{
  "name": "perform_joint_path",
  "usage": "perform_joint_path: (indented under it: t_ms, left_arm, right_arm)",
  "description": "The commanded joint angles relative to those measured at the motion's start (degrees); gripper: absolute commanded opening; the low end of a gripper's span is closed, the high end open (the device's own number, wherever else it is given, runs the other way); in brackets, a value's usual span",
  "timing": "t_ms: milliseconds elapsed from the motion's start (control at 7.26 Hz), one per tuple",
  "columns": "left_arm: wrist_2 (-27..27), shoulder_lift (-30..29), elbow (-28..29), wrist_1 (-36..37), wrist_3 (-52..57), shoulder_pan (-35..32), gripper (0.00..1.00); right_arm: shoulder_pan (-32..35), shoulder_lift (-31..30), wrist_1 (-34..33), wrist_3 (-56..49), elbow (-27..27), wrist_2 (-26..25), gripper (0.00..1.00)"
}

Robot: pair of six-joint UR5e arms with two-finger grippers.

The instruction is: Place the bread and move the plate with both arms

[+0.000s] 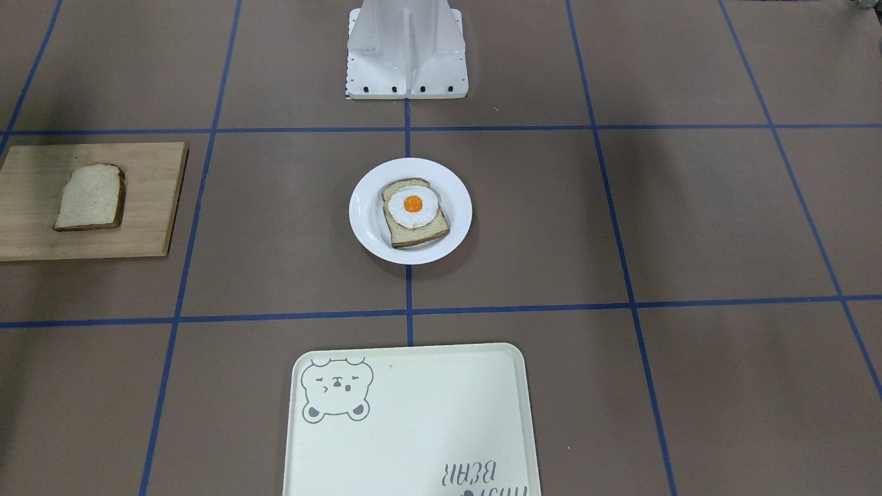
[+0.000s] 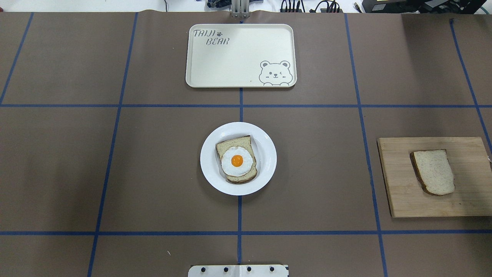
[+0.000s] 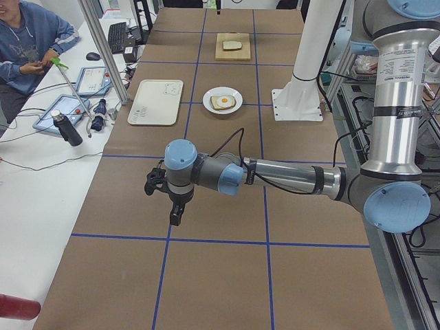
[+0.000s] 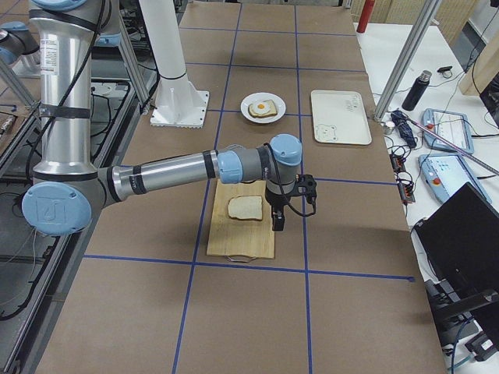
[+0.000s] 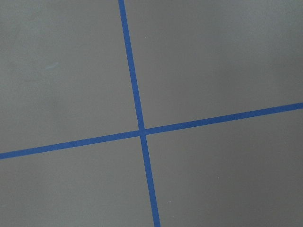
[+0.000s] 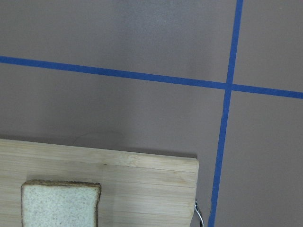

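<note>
Bread [image 2: 434, 172]: was laid flat on a wooden board [image 2: 399, 192], right middle of the overhead view.
Right gripper [image 4: 278, 225]: was held above the board's edge, beside the bread; jaw width could not be told.
Left gripper [image 3: 176, 218]: was held over the table [image 3: 220, 275]; width likewise could not be told.
Plate [image 2: 209, 169]: was set at centre, an egg-topped slice [image 2: 237, 160] upon it.
Tray [image 2: 230, 61]: was laid at top centre.

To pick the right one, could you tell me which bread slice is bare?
The slice on the wooden board; the other, on the plate, carries a fried egg.
</note>
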Motion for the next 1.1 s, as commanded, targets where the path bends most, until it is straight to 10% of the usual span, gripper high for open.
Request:
perform_joint_path:
  t_ms: [0,964]
  left_arm:
    - [-3.6,1.2,-0.1,-0.3,-0.1,0.0,0.98]
    - [-3.6,1.4,0.0,-0.3,-0.2,0.2,0.98]
  right_arm:
    - [0.0,0.1,0.0,0.1,-0.2,0.1,1.0]
    - [-1.6,-0.1,4.3,-0.4,-1.3,6.5,1.0]
